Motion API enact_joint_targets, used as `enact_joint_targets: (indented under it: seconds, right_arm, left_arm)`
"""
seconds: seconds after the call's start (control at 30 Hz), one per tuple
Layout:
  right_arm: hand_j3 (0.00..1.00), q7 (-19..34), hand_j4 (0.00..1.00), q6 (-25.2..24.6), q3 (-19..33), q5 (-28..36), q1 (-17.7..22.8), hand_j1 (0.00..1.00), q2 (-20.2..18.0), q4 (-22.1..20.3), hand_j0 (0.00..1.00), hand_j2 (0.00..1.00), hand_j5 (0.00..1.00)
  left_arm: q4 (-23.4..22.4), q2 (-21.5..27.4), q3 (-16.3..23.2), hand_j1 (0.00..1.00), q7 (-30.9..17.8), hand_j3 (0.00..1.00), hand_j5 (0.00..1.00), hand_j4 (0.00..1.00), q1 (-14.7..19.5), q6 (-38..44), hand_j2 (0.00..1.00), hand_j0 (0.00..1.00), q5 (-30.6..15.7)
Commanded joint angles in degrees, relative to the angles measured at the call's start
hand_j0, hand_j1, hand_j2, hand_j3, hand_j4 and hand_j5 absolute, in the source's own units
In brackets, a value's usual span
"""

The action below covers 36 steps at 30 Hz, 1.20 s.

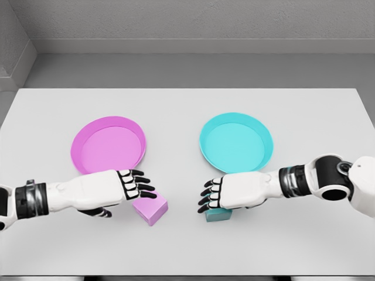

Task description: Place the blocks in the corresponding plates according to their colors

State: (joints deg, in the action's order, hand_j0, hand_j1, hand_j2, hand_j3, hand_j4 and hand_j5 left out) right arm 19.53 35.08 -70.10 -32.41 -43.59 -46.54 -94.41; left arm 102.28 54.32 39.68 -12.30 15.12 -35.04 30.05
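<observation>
Blocks come first: a small pink cuboid block (150, 210) lies just below the left hand's dark fingertips (140, 182), and a small teal cuboid block (218, 214) sits under the right hand's fingertips (210, 198), mostly hidden. Both the left hand (108, 190) and the right hand (234, 192) show loosely curled fingers; neither visibly grips anything. Each block looks rigid, light and smooth-faced, so I judge opposite flat sides the best hold. Beyond the fingers, a round pink plate (76, 149) and a round teal plate (268, 143) rest on the white table (187, 252).
</observation>
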Motion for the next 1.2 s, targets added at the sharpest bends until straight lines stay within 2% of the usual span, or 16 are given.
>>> enact_joint_targets:
  seconds: [0.0,0.17,0.3,0.4,0.53,0.63,0.9,1.17]
  right_arm:
    - [1.00,-0.02,1.00,-0.08,-0.04,0.07,0.09,1.00,0.48,0.64,1.00,1.00,1.00]
    - [1.00,0.07,1.00,-0.08,-0.56,-0.55,0.35,1.00,2.06,0.90,1.00,1.00,1.00]
    - [1.00,0.07,1.00,-0.08,-0.65,-0.55,0.35,1.00,2.24,0.90,1.00,1.00,1.00]
    - [1.00,2.18,1.00,-0.08,-0.65,-0.55,0.44,1.00,2.77,1.07,1.00,1.00,1.00]
    - [1.00,2.18,1.00,-0.08,-0.65,-0.64,0.70,1.00,2.94,3.01,1.00,1.00,1.00]
    - [1.00,2.27,1.00,-0.08,-0.65,-0.64,0.61,1.00,3.03,3.45,1.00,1.00,1.00]
    - [1.00,2.27,1.00,-0.08,-0.65,-1.25,0.70,1.00,4.52,3.89,1.00,1.00,1.00]
    - [0.79,3.59,0.79,-0.08,-0.39,-1.96,0.88,0.79,4.52,3.97,0.79,0.79,0.79]
  left_arm:
    - [-0.77,0.09,3.12,1.00,-0.01,1.00,1.00,1.00,0.18,0.04,1.00,1.00,-0.26]
    - [-2.70,-0.35,8.48,1.00,-0.01,1.00,1.00,1.00,3.69,0.04,1.00,1.00,-0.17]
    - [-2.70,-0.35,8.75,1.00,-0.01,1.00,1.00,1.00,4.48,0.04,1.00,1.00,-0.08]
    - [-2.70,-0.62,8.75,1.00,-0.01,1.00,1.00,1.00,5.45,0.04,1.00,1.00,-0.17]
    - [-3.14,-1.41,8.92,1.00,-0.01,1.00,1.00,1.00,6.86,0.04,1.00,1.00,-0.26]
    - [-5.51,-2.81,11.38,1.00,-0.01,1.00,1.00,1.00,9.32,0.04,1.00,1.00,-0.43]
    - [-5.95,-2.90,13.32,1.00,0.08,1.00,1.00,1.00,9.49,0.04,1.00,1.00,-1.40]
    - [-7.18,-2.99,13.23,1.00,0.17,1.00,1.00,1.00,9.58,0.04,1.00,1.00,-1.84]
